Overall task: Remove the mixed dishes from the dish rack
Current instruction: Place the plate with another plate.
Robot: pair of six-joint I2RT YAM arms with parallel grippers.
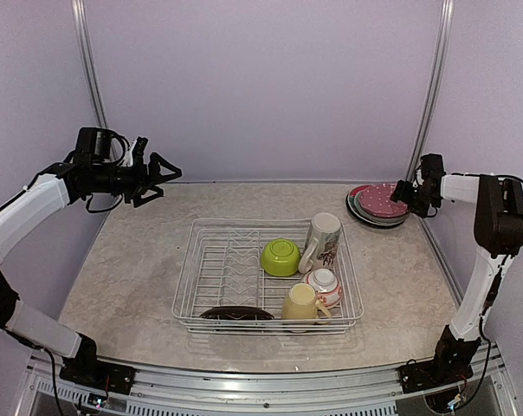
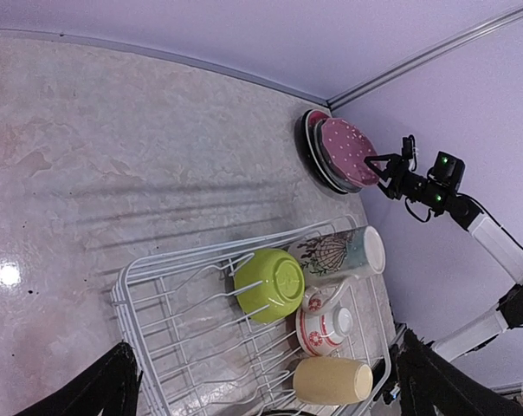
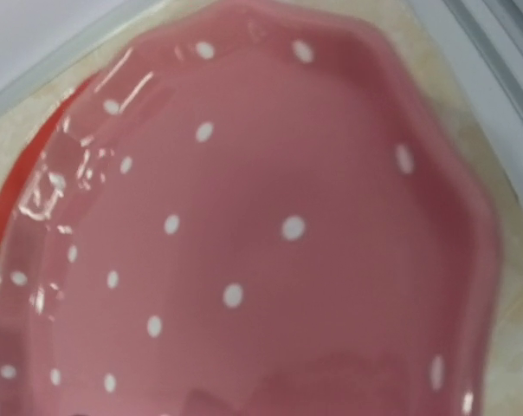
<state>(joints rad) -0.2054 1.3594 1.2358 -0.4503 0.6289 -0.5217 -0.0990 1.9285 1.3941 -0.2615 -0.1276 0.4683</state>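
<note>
The left hand [image 1: 164, 180] hangs high above the far left of the bench [image 1: 132, 260], its two fingers spread wide with nothing between them, and it is well apart from everything in the rack, which lies lower and to its right. The white wire rack [image 1: 192, 260] sits in the middle of the bench. A dark plate [image 1: 235, 313] lies along the rack's near wall on the left side, and the tines behind it are bare. Further right, an upside-down lime-green bowl [image 1: 280, 256] rests near the middle of the rack, just beside a tall printed mug [image 1: 322, 241] that stands upside down toward the far right corner. In front of that mug sits a small white-and-red bowl [image 1: 324, 284], and a pale yellow mug [image 1: 301, 303] lies tipped just beside it at the near wall. Outside the rack, at the far right of the bench, stands a stack of plates [image 1: 363, 213] with a pink dotted plate [image 1: 383, 199] on top. The right hand [image 1: 403, 194] is at the right edge of that pink plate, low over it. Seen from the left wrist, its fingers look parted, not clamped on the rim. The right wrist view is filled by the pink plate and shows no fingers.
</note>
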